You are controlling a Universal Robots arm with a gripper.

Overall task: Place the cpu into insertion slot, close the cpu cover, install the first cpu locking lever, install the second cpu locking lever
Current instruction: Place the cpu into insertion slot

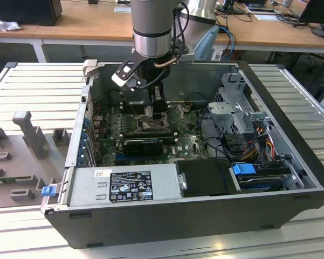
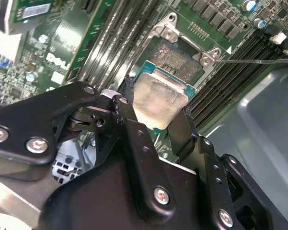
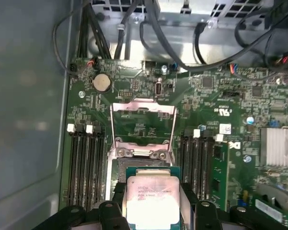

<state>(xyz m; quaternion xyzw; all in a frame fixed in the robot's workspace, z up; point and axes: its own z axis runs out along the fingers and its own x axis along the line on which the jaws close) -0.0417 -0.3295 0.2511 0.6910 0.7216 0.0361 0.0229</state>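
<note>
Exterior view: the arm [image 1: 151, 27] reaches into the open computer case [image 1: 178, 216], its hand [image 1: 152, 109] low over the motherboard [image 1: 190, 143]. In the second wrist view the hand grasps the cpu [image 2: 160, 103] by opposite edges, just short of the insertion slot [image 2: 179, 57] and not yet seated. In the first wrist view the cpu cover [image 3: 143, 120] stands swung open beyond the slot; the placing probably wants the chip level, squared to the frame and lowered straight, not slid.

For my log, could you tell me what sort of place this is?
Probably a robotics lab or workshop: an opened computer case sits on a slatted metal bench, with cable-strewn wooden desks behind.
</note>
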